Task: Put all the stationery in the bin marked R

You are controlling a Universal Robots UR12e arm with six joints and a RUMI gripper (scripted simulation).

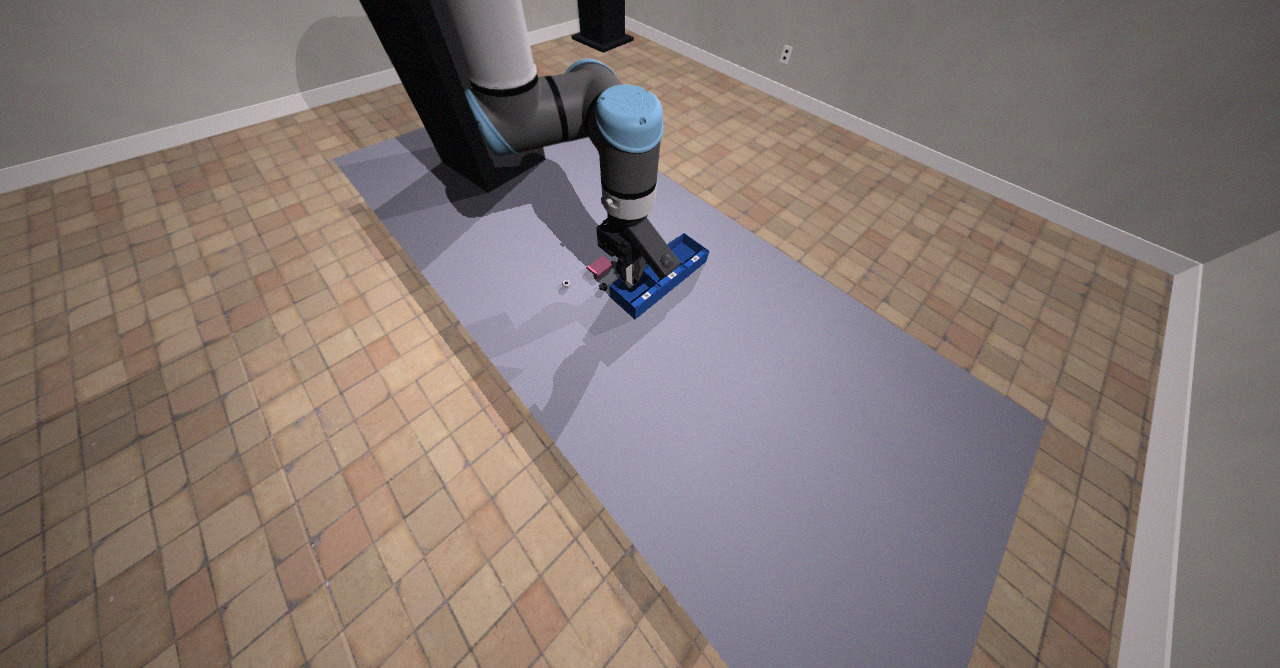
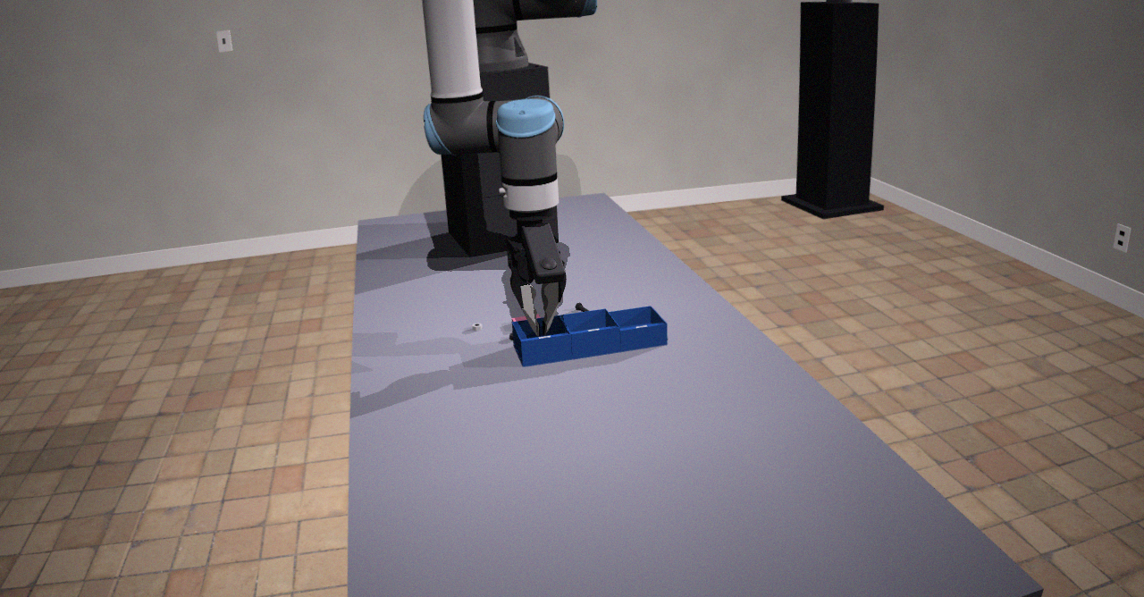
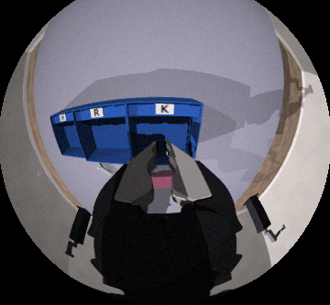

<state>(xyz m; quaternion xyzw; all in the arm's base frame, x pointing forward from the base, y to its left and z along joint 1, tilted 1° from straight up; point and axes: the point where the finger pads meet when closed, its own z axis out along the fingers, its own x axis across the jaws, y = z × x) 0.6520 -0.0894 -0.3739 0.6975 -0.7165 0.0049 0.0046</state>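
Three joined blue bins (image 1: 687,263) (image 2: 632,329) stand upright in a row on the grey table. In the wrist view the middle bin (image 3: 103,136) is marked R and the right one (image 3: 179,131) is marked K. My gripper (image 1: 629,277) (image 2: 537,323) (image 3: 161,141) is shut, with its tips low at the K bin's near wall. A pink eraser (image 1: 597,265) (image 3: 161,181) lies on the table just behind that bin and shows through the gap between my fingers. I cannot see anything held at the tips.
A small white ring-shaped part (image 1: 564,285) (image 2: 475,325) lies left of the bins. A black bolt (image 2: 579,306) lies behind the bins and a small grey part (image 3: 104,169) beside them. The arm's dark base stands at the far table end.
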